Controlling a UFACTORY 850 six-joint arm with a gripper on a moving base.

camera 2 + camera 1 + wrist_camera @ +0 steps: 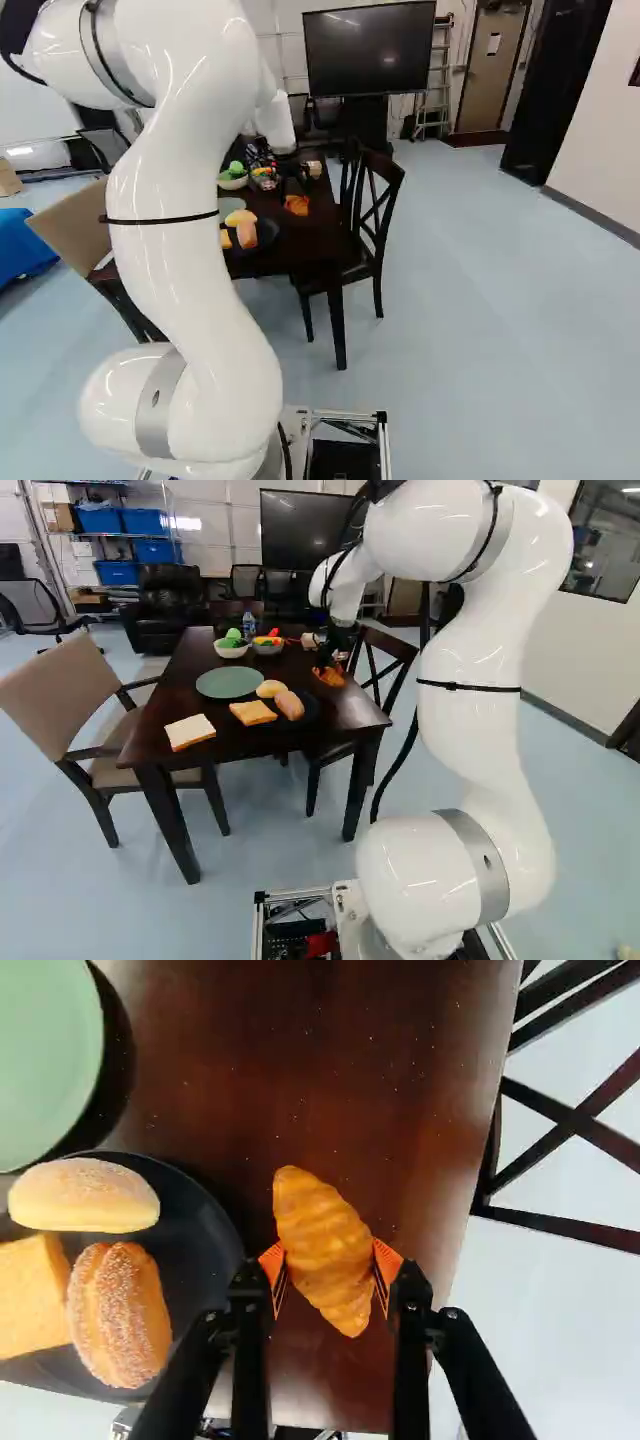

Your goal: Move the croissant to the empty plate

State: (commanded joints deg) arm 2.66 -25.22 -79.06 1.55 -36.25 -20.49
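The black two-fingered tool (330, 667) stands partly open, orange pads pressed to both flanks of a ridged golden-brown croissant (325, 1250) at the dark wooden table (400, 1080), beside the round black plate (208, 1270). The croissant's long axis slants between the fingers, its far tip leaning to the black plate's side.

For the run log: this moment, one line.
black tool: shut on golden croissant | croissant: off empty round green plate | lift from dark wooden table: yes
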